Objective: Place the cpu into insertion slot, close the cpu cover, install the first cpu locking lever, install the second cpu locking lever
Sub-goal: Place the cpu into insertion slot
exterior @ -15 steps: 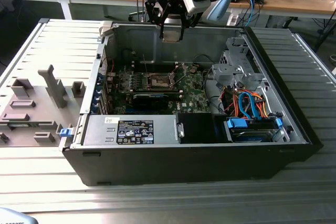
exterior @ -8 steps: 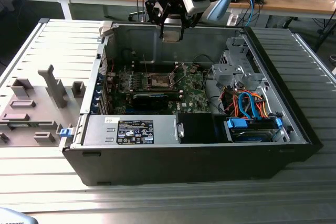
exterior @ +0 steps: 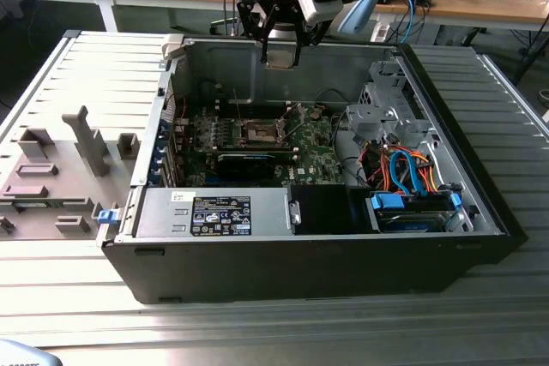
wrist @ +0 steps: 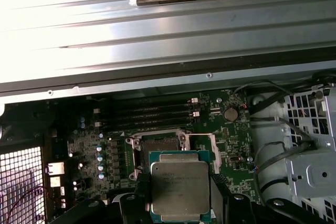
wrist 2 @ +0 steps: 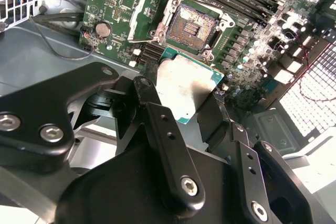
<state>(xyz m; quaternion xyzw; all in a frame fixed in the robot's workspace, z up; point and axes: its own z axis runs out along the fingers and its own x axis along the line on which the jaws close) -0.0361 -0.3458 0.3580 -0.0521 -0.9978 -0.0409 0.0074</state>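
Well, the gripper hangs above the open computer case, over its far wall, with nothing of it down among the boards. The case lies on its side in the middle of the slatted metal table. A grey moulded fixture sits on the table toward the exterior view's left edge, just beside the case.

The black fingers are clamped on the cpu. One presses on each of two opposite edges, and its pale, slightly smudged metal face shows between them. In the first wrist view the cpu shows the same way, flat and square between the fingers, with a thin teal rim around the metal face.

The cpu is well apart from the insertion slot, up in the air and touching nothing but the fingers. The insertion slot lies bare on the green motherboard, its dark centre uncovered, near the middle of the board and closer to the case's far wall. The cpu cover is swung off it and stands to one side, hinged at the slot's edge. The green board shows through its square window.

A round coin battery sits on the board near the cover, and a row of long memory slots runs along the slot's other side. At the case's near wall lies a silver power supply. Toward the exterior view's right corner, orange and blue cables loop over a drive bay.
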